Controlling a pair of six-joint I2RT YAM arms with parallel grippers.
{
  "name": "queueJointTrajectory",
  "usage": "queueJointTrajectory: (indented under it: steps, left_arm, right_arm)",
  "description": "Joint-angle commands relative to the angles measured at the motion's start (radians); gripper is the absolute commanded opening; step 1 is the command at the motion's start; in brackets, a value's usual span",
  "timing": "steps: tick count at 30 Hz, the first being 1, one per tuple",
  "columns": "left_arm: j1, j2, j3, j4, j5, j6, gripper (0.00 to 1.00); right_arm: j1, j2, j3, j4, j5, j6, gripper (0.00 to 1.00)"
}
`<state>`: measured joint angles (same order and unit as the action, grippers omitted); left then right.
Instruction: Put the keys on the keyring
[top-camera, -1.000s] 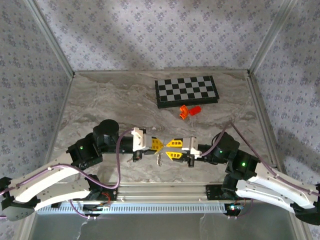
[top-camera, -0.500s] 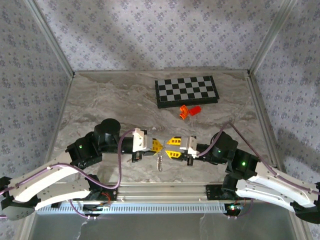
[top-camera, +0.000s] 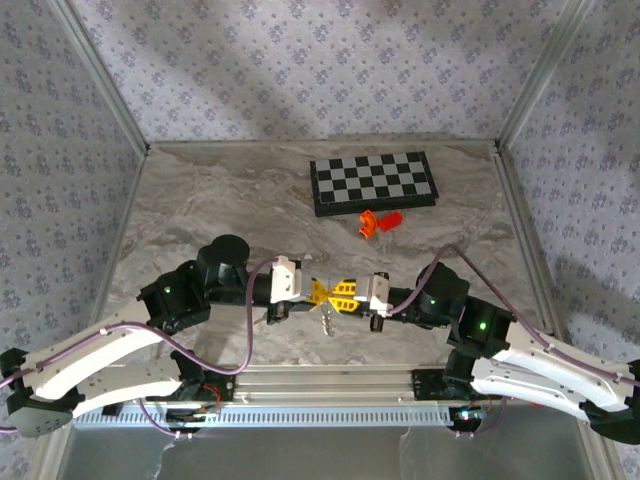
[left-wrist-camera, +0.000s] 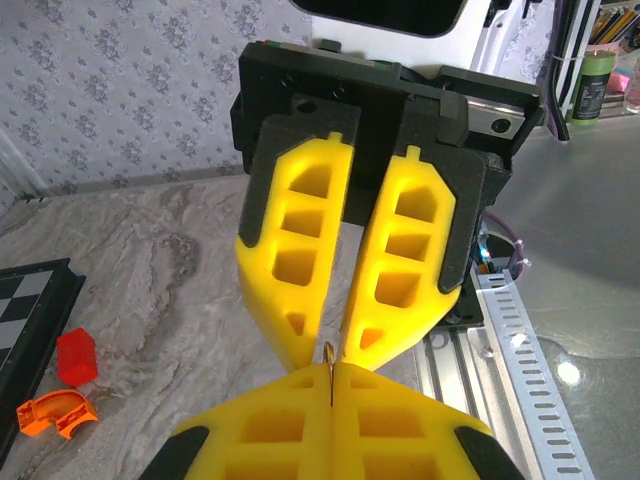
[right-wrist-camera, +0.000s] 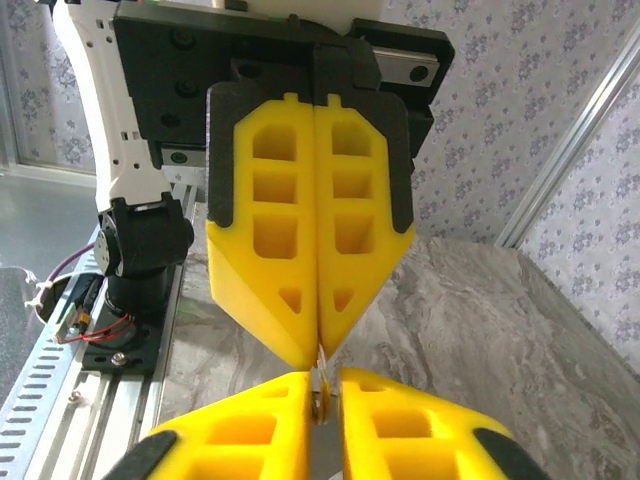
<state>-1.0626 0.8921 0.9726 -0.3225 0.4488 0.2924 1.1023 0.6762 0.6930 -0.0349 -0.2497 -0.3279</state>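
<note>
This is a robotics lab cell: a marble-patterned desk (top-camera: 200, 210) sits boxed in by wallpapered panels (top-camera: 300, 70) on aluminium posts (top-camera: 100, 75), a slotted metal rail (top-camera: 330, 412) along its near edge.

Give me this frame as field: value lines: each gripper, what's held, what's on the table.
left gripper: shut on the keyring, whose thin pale edge shows between its fingers
right gripper: tip to tip with the left, fingers nearly together on a thin silvery bit; grip unconfirmed
hanging: small silvery piece below the meeting tips; key or chain unclear
table: chessboard at the far side, orange and red plastic pieces just in front of it, apart from both grippers
</note>
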Motion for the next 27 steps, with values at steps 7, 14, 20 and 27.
queueJointTrajectory:
  steps: [7, 14, 20, 27]
  left_arm:
    - [-0.005, -0.027, 0.012, 0.052, 0.006, -0.006, 0.13]
    - [-0.005, -0.120, -0.129, 0.284, -0.004, -0.114, 0.20]
    - [-0.005, -0.127, -0.161, 0.358, 0.042, -0.160, 0.25]
    - [-0.005, -0.120, -0.177, 0.419, 0.069, -0.184, 0.29]
  right_arm:
    - [0.007, -0.026, -0.001, 0.049, 0.003, 0.010, 0.00]
    - [-0.026, -0.085, -0.082, 0.202, -0.114, 0.107, 0.00]
    - [-0.085, -0.087, -0.114, 0.327, -0.216, 0.209, 0.00]
    - [-0.138, -0.076, -0.168, 0.508, -0.276, 0.326, 0.00]
